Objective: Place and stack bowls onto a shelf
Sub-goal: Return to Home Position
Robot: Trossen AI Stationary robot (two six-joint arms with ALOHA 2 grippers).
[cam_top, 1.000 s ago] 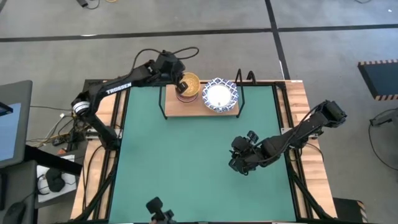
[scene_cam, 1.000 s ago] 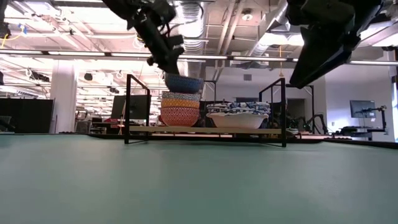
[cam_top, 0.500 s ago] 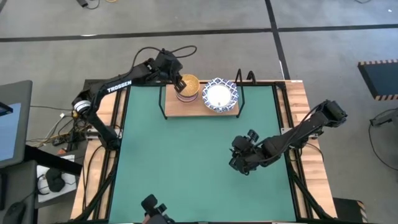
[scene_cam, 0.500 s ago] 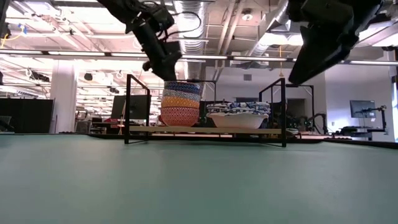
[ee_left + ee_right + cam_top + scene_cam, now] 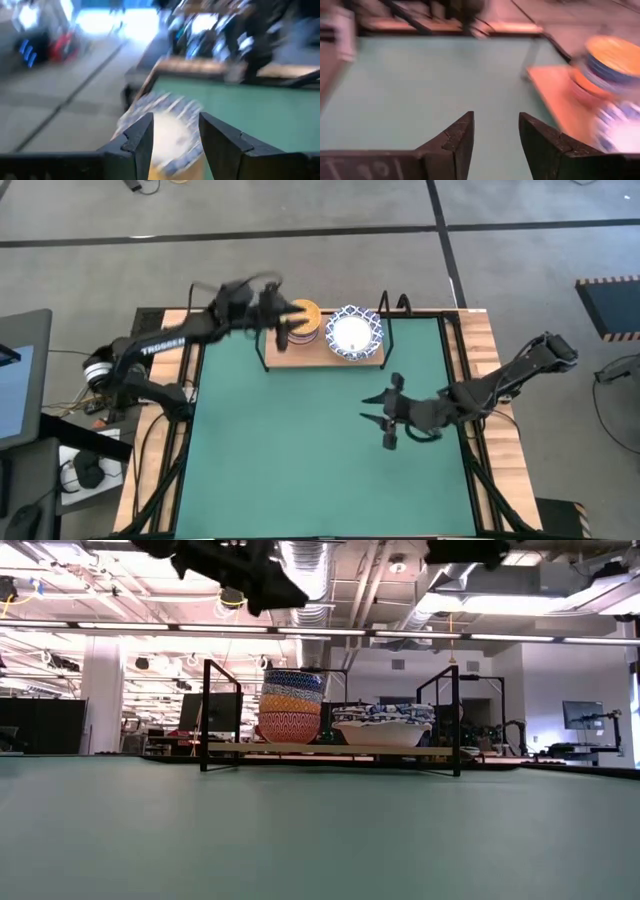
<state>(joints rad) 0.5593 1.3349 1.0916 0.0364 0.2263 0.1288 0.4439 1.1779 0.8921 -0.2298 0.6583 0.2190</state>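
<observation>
The shelf [image 5: 318, 358] is a wooden board in a black wire frame at the table's far edge. On it stand a stack of small bowls [image 5: 305, 316], grey-blue one on top in the low view [image 5: 292, 703], and a stack of wide blue-and-white bowls [image 5: 354, 333] to its right [image 5: 382, 727]. My left gripper [image 5: 280, 322] is open and empty, just left of the small stack and above it in the low view [image 5: 252, 575]. Its wrist view shows a blurred blue-and-white bowl [image 5: 170, 122] past the fingers. My right gripper [image 5: 388, 420] is open and empty over the mat, well in front of the shelf.
The green mat [image 5: 300, 450] covers the table between wooden side rails [image 5: 488, 350]. The shelf's black posts [image 5: 207, 712] rise at its corners. The right wrist view shows the shelf board [image 5: 554, 95] and the small stack [image 5: 610, 60] off to one side.
My left gripper set the grey-blue bowl on the small stack, let go, and drew back left and up. My right gripper turned, closed slightly, and rose out of the low view.
</observation>
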